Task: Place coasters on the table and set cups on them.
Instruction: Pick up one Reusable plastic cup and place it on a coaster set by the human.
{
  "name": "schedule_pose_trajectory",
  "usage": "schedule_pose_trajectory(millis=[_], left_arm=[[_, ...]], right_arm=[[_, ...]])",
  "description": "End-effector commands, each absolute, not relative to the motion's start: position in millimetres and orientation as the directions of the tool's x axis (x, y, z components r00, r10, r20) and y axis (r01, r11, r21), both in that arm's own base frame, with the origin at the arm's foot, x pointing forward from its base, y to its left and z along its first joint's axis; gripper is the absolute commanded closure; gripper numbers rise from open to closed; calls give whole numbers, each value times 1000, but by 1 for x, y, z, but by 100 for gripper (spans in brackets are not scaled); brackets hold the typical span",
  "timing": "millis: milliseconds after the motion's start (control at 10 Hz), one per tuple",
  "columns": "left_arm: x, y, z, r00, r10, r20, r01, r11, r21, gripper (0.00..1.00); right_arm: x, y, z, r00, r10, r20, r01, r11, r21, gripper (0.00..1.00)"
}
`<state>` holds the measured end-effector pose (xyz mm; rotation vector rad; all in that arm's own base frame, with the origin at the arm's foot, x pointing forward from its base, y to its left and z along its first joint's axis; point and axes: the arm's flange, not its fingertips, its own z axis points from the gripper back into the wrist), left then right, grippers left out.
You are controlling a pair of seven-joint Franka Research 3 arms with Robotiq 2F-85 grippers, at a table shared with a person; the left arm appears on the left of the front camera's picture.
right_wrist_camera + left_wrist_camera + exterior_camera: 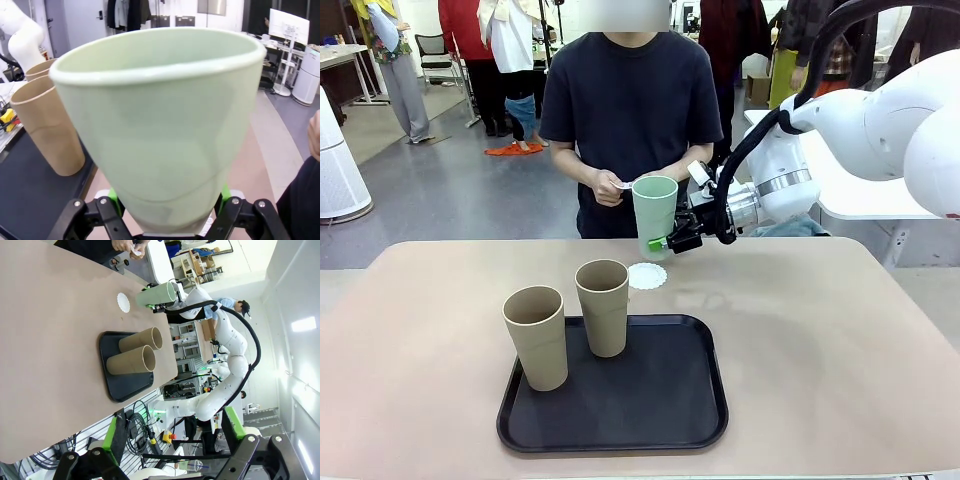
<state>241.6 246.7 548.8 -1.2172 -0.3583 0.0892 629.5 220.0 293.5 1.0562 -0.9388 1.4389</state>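
Beige tabletop [820,330], one coaster [647,276] laid; rt hand [661,244] clamped low on mint cup [655,205] just above it, left hand [171,424] apart. Risk: cup lands off-centre, skids coaster, or tips since grip's near base

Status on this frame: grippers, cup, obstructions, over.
Right gripper shut on pale mint green tapered cup, raised beside white scalloped paper coaster. Left gripper open, empty. Two tan cups on black tray; nothing over coaster.

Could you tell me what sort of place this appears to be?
Probably a robotics lab: a white robot arm at a large beige-tan table, loose black cables below its edge, and a glossy white table behind.
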Motion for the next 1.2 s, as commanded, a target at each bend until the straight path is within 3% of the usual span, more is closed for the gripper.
schedule_pose_trajectory(millis=[0,300,1100], left_arm=[[240,246,550,938,260,227,131,341,-931,0],[240,246,550,938,260,227,131,341,-931,0],[240,246,550,938,260,227,131,341,-931,0]], right_arm=[[634,223,281,-78,302,950,-976,-219,-10,19],[634,232,264,-114,301,947,-963,-268,-31,19],[646,248,250,-73,277,958,-975,-222,-10,19]])
